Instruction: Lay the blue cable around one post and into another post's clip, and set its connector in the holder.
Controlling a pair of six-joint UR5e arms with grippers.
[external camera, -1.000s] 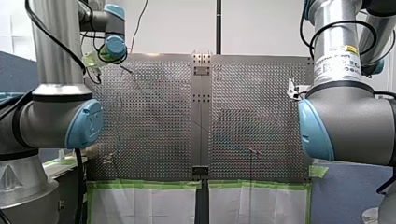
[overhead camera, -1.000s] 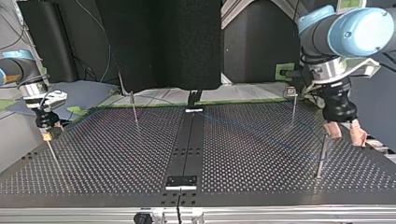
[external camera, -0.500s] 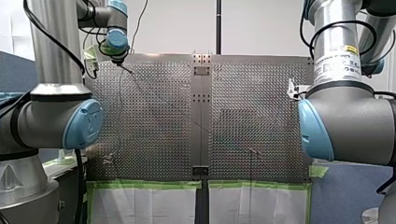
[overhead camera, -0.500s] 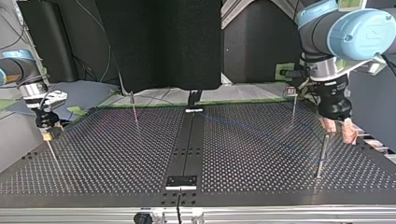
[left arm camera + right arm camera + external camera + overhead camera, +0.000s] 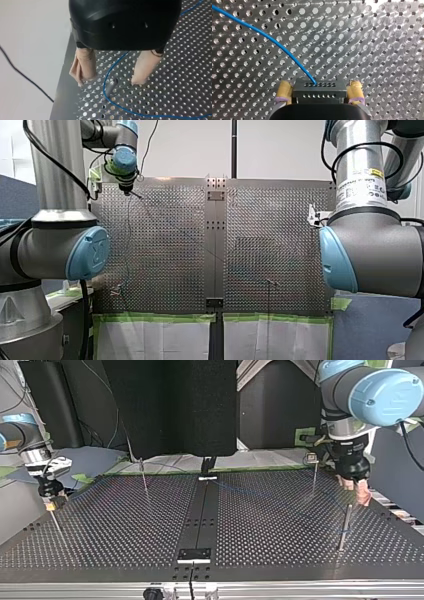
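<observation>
In the right wrist view a black connector (image 5: 318,91) sits between the yellow pads (image 5: 284,91) of my right gripper (image 5: 319,97), held above the perforated plate. The thin blue cable (image 5: 274,41) runs from it. In the top view that gripper (image 5: 49,502) hangs at the left edge over a thin post (image 5: 56,525). My left gripper (image 5: 110,81) is open, its beige fingers (image 5: 83,67) straddling the blue cable (image 5: 150,116) and a post top (image 5: 111,85). In the top view it (image 5: 356,491) stands just behind the right-hand post (image 5: 345,525).
Two more thin posts (image 5: 143,477) (image 5: 314,477) stand near the far edge. A black strip (image 5: 197,520) runs down the plate's middle with a small block (image 5: 195,555) at its near end. Green tape (image 5: 160,317) lines the plate's edge in the front view.
My left gripper has swung leftward in the top view and come down behind the right-hand post, now straddling the cable. My right gripper has kept still with the connector.
</observation>
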